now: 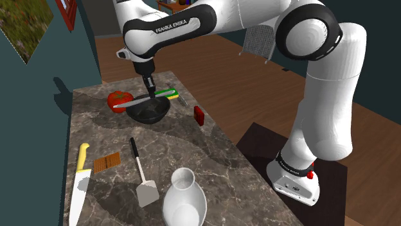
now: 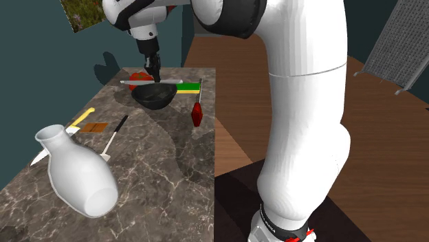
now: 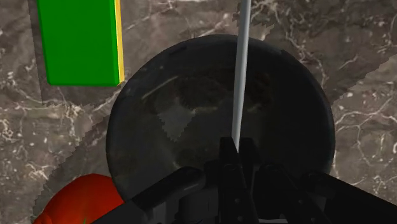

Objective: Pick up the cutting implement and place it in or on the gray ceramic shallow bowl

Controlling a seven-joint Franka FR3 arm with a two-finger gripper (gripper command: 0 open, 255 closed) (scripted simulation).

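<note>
My gripper (image 1: 152,94) is shut on the grey handle of a knife (image 1: 136,101) with a thin grey blade. It holds the knife level, just over the rim of the dark shallow bowl (image 1: 149,113) at the far end of the marble counter. In the wrist view the blade (image 3: 240,76) runs straight out from the gripper (image 3: 237,153) across the bowl (image 3: 165,127). In the second exterior view the gripper (image 2: 154,77) hangs above the bowl (image 2: 155,96), with the knife (image 2: 143,82) across its top. Whether the blade touches the rim I cannot tell.
A red tomato (image 1: 119,99) and a green sponge (image 1: 166,94) flank the bowl; a small red object (image 1: 199,115) lies near the counter's edge. Closer to the stand are a yellow-handled knife (image 1: 80,180), a brown block (image 1: 107,162), a spatula (image 1: 142,176) and a white vase (image 1: 184,199).
</note>
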